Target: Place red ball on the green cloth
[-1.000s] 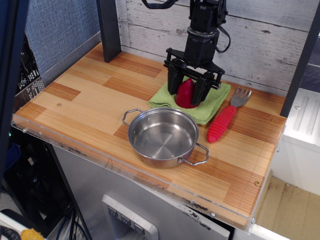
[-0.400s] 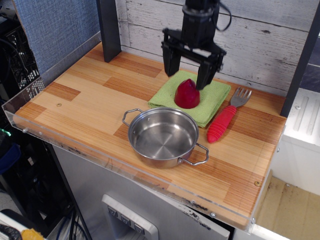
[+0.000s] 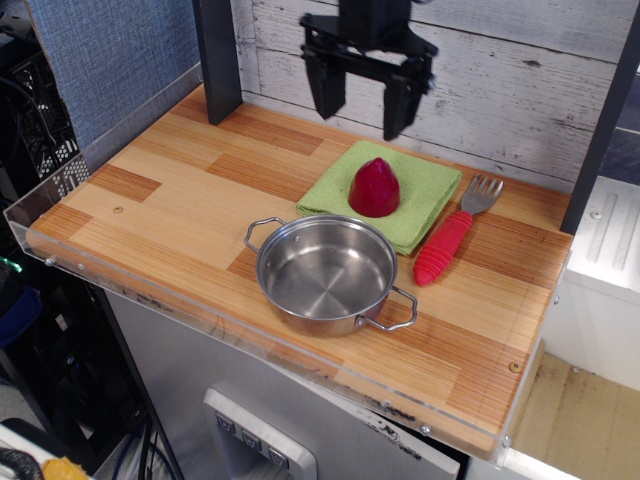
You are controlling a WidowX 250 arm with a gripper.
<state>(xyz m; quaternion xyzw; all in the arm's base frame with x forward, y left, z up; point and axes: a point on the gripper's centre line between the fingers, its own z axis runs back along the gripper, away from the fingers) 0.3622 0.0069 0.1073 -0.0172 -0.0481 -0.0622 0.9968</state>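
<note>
One view: observation.image, looking down at a wooden counter
Pot: steel pot [image 3: 327, 274] with two wire loop handles, shiny inside, nothing in it
Pot position: front middle of the wooden table [image 3: 170, 200], taken as the landmark
Green cloth: green cloth [image 3: 425, 195], fuzzy light-green folded square, just behind the pot, its front edge partly hidden by the pot rim
Red ball: red ball [image 3: 374, 188], glossy dark red, egg-like with a blunt point up, resting upright on the green cloth, behind the pot
Gripper: gripper [image 3: 363, 101], black, two fingers spread wide with nothing between them, hanging above and behind the ball, clear of it
Gripper cut-off: its upper body and the arm run out of the top edge
Fork: fork [image 3: 453, 231], ribbed red handle and grey tines, lying right of the pot, just off the cloth's right edge
Table: planks of light and darker wood, clear plastic lip along the front edge
Backdrop: whitewashed plank wall [image 3: 530, 70] behind the pot; dark post [image 3: 217, 55] at back left
Hard to tell: whether the fork tines are metal or plastic
</note>
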